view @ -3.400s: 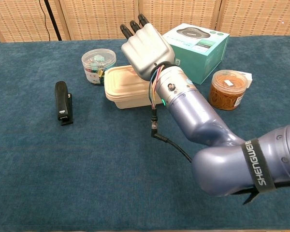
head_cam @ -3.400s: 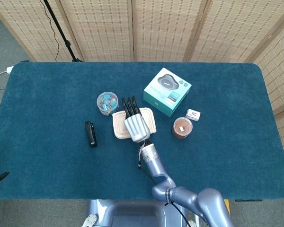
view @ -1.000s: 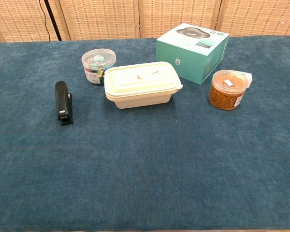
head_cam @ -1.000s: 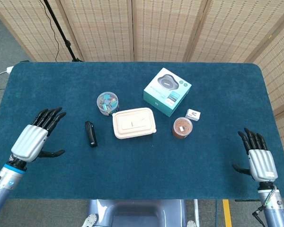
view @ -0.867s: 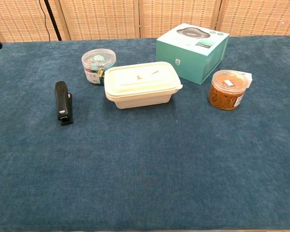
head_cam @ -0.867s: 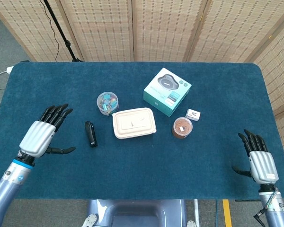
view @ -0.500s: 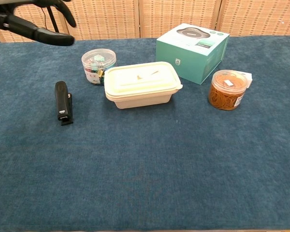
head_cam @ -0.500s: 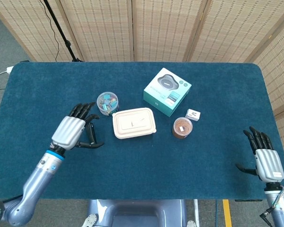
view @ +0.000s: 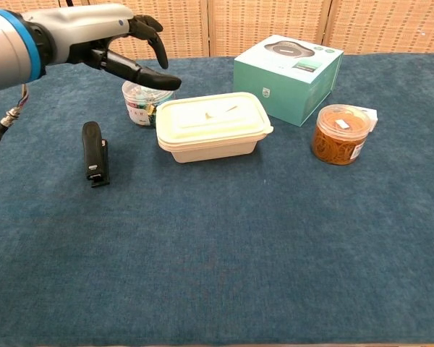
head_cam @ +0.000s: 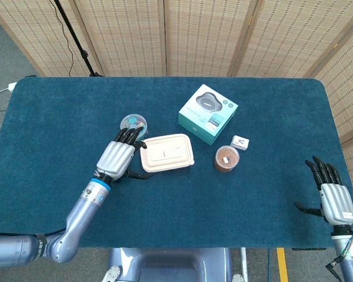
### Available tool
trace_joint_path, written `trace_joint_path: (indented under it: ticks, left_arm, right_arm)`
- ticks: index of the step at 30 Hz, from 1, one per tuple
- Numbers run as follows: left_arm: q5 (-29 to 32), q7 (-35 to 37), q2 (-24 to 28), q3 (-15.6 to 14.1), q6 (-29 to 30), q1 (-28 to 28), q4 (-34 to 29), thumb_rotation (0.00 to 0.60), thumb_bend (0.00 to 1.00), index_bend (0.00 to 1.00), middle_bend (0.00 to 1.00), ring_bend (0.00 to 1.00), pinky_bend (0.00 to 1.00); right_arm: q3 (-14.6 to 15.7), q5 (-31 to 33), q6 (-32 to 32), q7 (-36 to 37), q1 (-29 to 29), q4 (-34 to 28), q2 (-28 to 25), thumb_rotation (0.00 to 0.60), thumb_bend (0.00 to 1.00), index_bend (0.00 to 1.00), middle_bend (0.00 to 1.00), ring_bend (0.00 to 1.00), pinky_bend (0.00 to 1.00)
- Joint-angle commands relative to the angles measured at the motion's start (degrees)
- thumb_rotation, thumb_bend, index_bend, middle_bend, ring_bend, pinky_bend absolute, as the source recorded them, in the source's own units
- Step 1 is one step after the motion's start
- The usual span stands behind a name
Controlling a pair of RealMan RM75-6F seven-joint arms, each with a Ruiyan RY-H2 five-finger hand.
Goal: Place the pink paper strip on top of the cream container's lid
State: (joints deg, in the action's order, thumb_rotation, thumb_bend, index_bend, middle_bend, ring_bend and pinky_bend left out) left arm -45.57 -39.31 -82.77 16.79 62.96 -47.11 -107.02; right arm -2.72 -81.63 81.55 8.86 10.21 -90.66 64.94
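The cream container (head_cam: 166, 153) (view: 211, 124) stands lidded at mid-table. A thin pale strip (head_cam: 165, 154) (view: 215, 113) lies on its lid; its pink colour is hard to make out. My left hand (head_cam: 119, 156) (view: 116, 42) hovers just left of the container, fingers spread and holding nothing, its thumb reaching toward the lid's left edge. My right hand (head_cam: 335, 201) is open at the table's far right edge, seen only in the head view.
A black stapler (view: 92, 152) lies left of the container, hidden under my left hand in the head view. A clear jar of clips (head_cam: 133, 121) (view: 147, 97), a teal box (head_cam: 207, 113) (view: 289, 69), an orange jar (head_cam: 226, 158) (view: 338, 134) and a small white box (head_cam: 240, 142) surround it.
My right hand left the container lid and withdrew to the table's right edge. My left hand swept rightward from the table's left side up to the container.
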Motion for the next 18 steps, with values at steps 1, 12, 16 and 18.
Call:
trace_joint_path:
  ticks: [1,12,16,18]
  left_arm:
    - [2.0,-1.1,-3.9,0.5,-0.6,-2.9,4.7,0.197,0.00,0.33,0.00,0.00,0.00]
    - [0.4,0.8,-11.0,-0.9,-2.1,-6.0,13.8,0.188,0.00,0.33,0.00,0.00,0.00]
    - [-0.5,1.3,-14.3,-0.9,-2.3,-7.4,17.5,0.190,0.00,0.33,0.00,0.00,0.00]
    - [-0.8,1.1,-15.6,-0.9,-2.2,-8.1,19.0,0.190,0.00,0.33,0.00,0.00,0.00]
  right_arm:
    - [-0.3,0.1,-0.3,0.7,-0.1,-0.2,-0.4,0.600,0.00,0.06,0.00,0.00,0.00]
    - [-1.1,0.8,-1.1,4.0,-0.6,-1.3,-2.1,0.600,0.00,0.06,0.00,0.00,0.00]
    - [-1.2,0.7,-1.6,5.1,-0.7,-1.4,-2.7,0.600,0.00,0.07,0.00,0.00,0.00]
    - [-1.2,0.6,-1.9,5.5,-0.7,-1.5,-2.9,0.600,0.00,0.07,0.00,0.00,0.00]
